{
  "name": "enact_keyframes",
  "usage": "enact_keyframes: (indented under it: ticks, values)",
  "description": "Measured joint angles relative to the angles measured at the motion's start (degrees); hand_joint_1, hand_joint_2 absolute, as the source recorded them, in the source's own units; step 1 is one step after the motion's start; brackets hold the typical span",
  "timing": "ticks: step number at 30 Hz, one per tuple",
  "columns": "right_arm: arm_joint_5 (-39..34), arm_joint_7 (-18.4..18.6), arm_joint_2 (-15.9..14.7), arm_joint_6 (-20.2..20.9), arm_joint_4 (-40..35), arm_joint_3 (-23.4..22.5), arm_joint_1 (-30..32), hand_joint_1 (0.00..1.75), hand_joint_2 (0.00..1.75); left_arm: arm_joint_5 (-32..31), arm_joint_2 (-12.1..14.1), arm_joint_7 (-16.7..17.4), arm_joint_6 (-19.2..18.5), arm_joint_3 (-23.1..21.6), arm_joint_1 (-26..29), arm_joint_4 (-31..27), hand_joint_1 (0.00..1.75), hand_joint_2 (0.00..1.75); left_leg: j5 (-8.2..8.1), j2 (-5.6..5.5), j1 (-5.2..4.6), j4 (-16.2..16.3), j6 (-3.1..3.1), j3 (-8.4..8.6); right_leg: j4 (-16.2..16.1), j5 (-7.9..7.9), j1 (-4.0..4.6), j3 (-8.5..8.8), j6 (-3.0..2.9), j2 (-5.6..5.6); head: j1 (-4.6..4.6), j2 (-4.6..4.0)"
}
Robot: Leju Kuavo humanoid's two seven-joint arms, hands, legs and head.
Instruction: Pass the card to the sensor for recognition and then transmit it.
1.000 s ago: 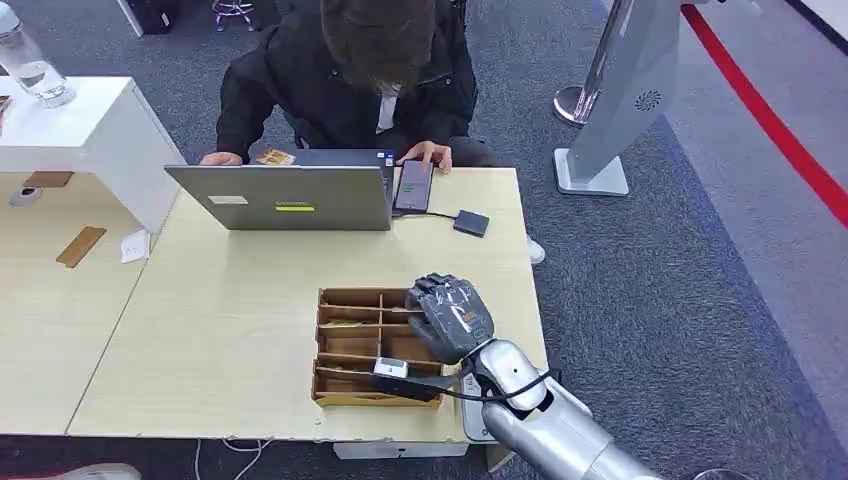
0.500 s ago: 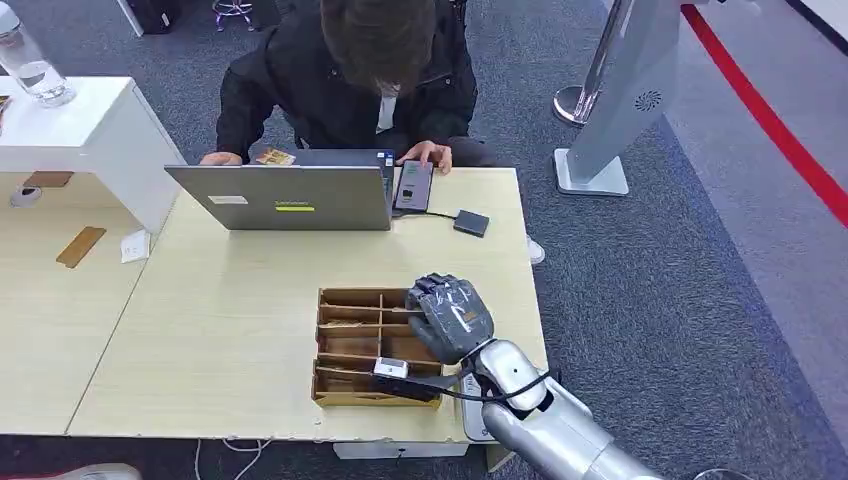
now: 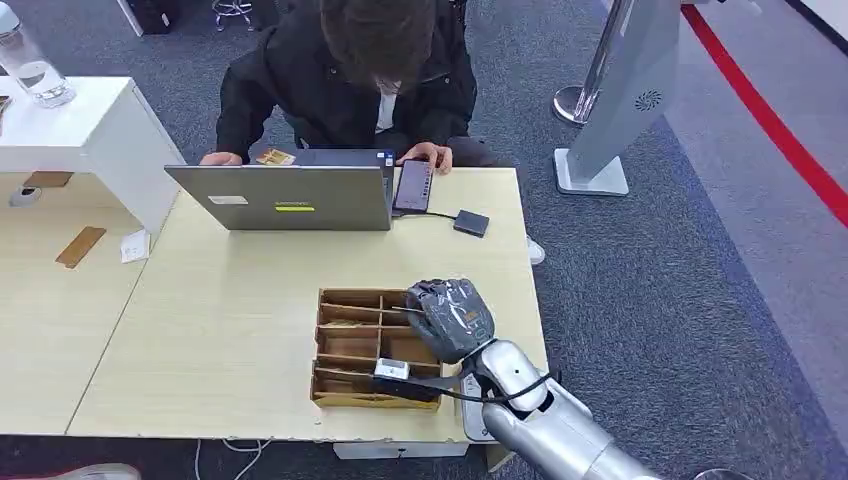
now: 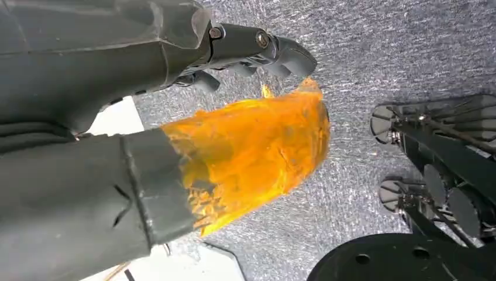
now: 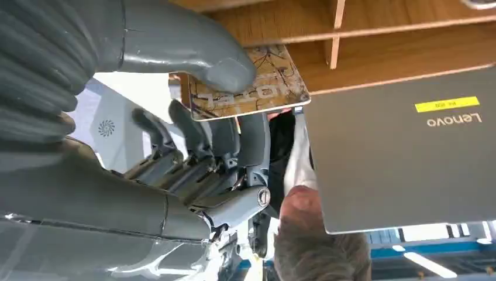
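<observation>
My right hand [image 3: 452,318] hovers over the far right corner of a brown wooden divider box [image 3: 345,345] on the pale table, fingers curled in. In the right wrist view this hand [image 5: 175,158] pinches a brown patterned card [image 5: 257,88] between thumb and fingers, just above the box's compartments. A small dark square sensor [image 3: 471,222] lies on the table beyond the box, wired toward the laptop. My left hand [image 4: 117,76] hangs over grey carpet with nothing in it, its thumb wrapped in orange tape.
A person [image 3: 350,70] sits at the far side behind a grey laptop [image 3: 285,198], one hand at a phone [image 3: 413,185]. A white shelf [image 3: 90,130] stands at the left, a grey stand [image 3: 620,100] at the right. My right wrist's small white-labelled camera [image 3: 392,368] with a black cable is held over the box's near edge.
My right hand's fingers have curled in over the box's far right corner. Its back now faces the camera. The box, sensor and person have not moved.
</observation>
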Motion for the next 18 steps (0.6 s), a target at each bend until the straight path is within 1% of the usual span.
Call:
enact_keyframes:
  ticks: [3,10,18]
  values:
    - [-0.1,0.0,0.0,-0.2,0.1,0.0,0.0,1.75,1.75,-0.6,0.0,0.0,-0.3,0.6,0.0,-0.3,0.0,0.0,0.0,0.0,0.0,0.0,0.0,0.0,0.0,0.0,0.0,0.0,0.0,0.0,0.0,0.0]
    - [-0.1,1.4,0.0,-2.9,-0.5,-1.6,1.5,1.75,1.75,-2.4,-1.1,-0.4,-1.7,2.3,0.0,-2.4,0.0,0.0,0.0,0.0,-0.01,0.0,0.0,0.0,0.0,0.0,-0.01,0.0,0.0,0.0,-0.02,0.0]
    - [0.4,1.5,0.0,-3.3,-0.8,-3.0,2.3,1.75,1.75,-3.4,-2.2,-0.6,-2.4,3.8,0.0,-4.7,0.0,0.0,0.0,0.0,-0.01,0.0,0.0,0.01,0.0,0.0,0.0,0.0,0.0,0.0,-0.02,0.0]
